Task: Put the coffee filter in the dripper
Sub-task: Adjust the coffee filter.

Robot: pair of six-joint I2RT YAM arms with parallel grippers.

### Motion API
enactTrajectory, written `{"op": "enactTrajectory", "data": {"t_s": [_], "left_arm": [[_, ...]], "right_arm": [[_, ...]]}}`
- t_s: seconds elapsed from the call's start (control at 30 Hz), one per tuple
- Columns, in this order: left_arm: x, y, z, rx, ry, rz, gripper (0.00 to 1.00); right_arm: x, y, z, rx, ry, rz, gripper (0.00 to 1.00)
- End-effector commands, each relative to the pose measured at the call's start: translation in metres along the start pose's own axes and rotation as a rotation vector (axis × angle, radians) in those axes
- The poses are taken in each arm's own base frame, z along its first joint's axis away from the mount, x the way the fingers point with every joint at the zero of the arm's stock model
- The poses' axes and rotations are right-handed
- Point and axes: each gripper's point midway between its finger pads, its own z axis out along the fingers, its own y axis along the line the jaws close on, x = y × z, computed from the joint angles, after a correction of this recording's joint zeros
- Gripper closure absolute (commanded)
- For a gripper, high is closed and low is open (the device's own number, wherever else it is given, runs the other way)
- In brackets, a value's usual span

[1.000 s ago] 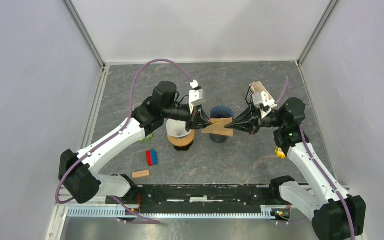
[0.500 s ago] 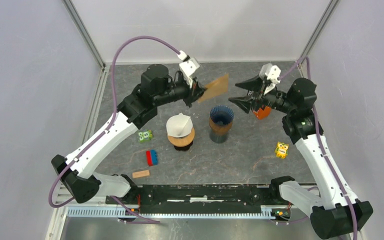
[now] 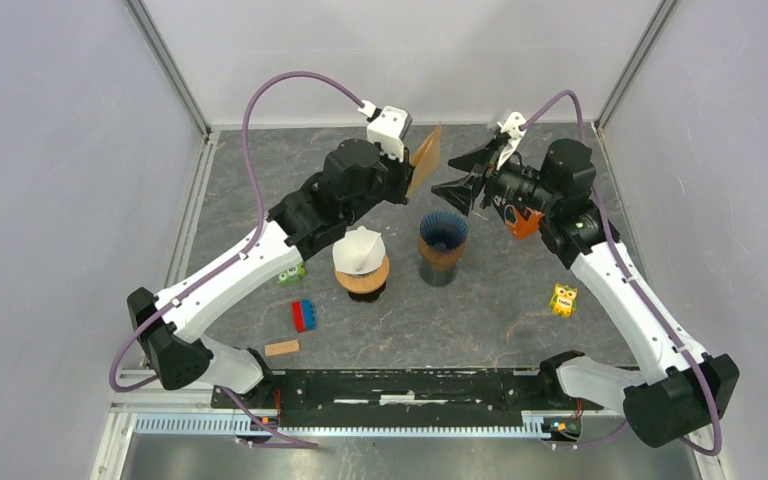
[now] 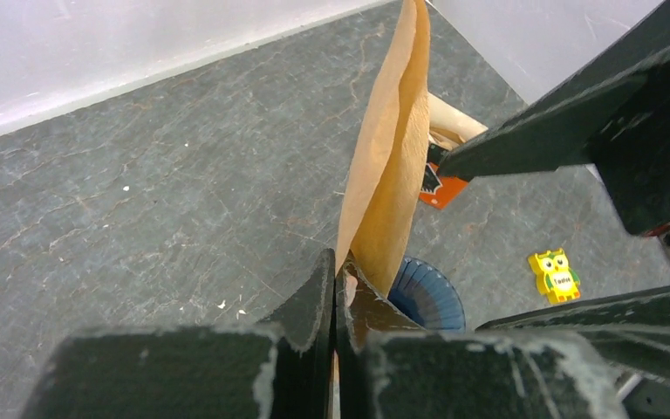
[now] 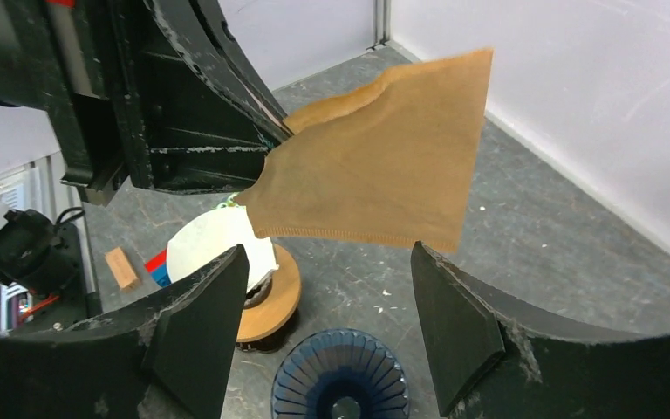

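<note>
**Item:** brown paper coffee filter (image 5: 384, 179), fan-shaped, flattened, one crimped seam along its lower edge.

**Location:** held in the air above and behind the dark blue ribbed dripper (image 3: 443, 231), which stands on the grey tabletop (image 3: 520, 330). The filter is not yet in it.

**Held by:** left pincer (image 4: 335, 281), closed on the filter's narrow end. The right pincer (image 5: 330, 253) is spread wide just beside the free edge, and no contact can be made out.

**Handling (judged):** very light, thin and limp. It creases easily and slips from a loose grip, and it will tear if the two pincers pull against each other. Best taken at the wide rim, on a single layer, so that the mouth can be parted. The left wrist view shows the two layers already gaping slightly.

**Orientation:** the long axis runs from the clamped narrow end to the wide rim. The rim points up and away from the left pincer, and the top view sees it nearly edge-on. The narrow end must turn downward to seat in the dripper.

**Nearby:** white cone on a round wooden stand (image 3: 360, 262), left of the dripper.
</note>
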Motion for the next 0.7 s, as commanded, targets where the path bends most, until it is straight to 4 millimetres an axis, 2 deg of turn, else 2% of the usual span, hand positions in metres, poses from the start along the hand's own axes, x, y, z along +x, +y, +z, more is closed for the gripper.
{"op": "enactTrajectory", "data": {"t_s": [0.0, 0.2, 0.43, 0.53, 0.67], "left_arm": [[-0.02, 0.007, 0.001, -0.122, -0.1, -0.097, 0.98], [-0.013, -0.004, 0.01, -0.135, -0.094, -0.089, 0.98], [-0.006, -0.007, 0.011, -0.15, -0.103, -0.027, 0.98], [-0.004, -0.005, 0.01, -0.156, -0.117, 0.024, 0.98], [-0.004, -0.007, 0.009, -0.173, -0.148, 0.138, 0.98]], "right_arm": [[-0.003, 0.01, 0.008, -0.045, -0.058, 0.079, 0.25], [0.006, 0.014, 0.015, -0.066, -0.052, 0.122, 0.25], [0.001, 0.007, 0.011, -0.019, -0.058, 0.134, 0.28], [0.001, -0.001, 0.008, 0.002, -0.065, 0.181, 0.3], [0.001, 0.0, 0.008, -0.031, -0.092, 0.257, 0.31]]}}
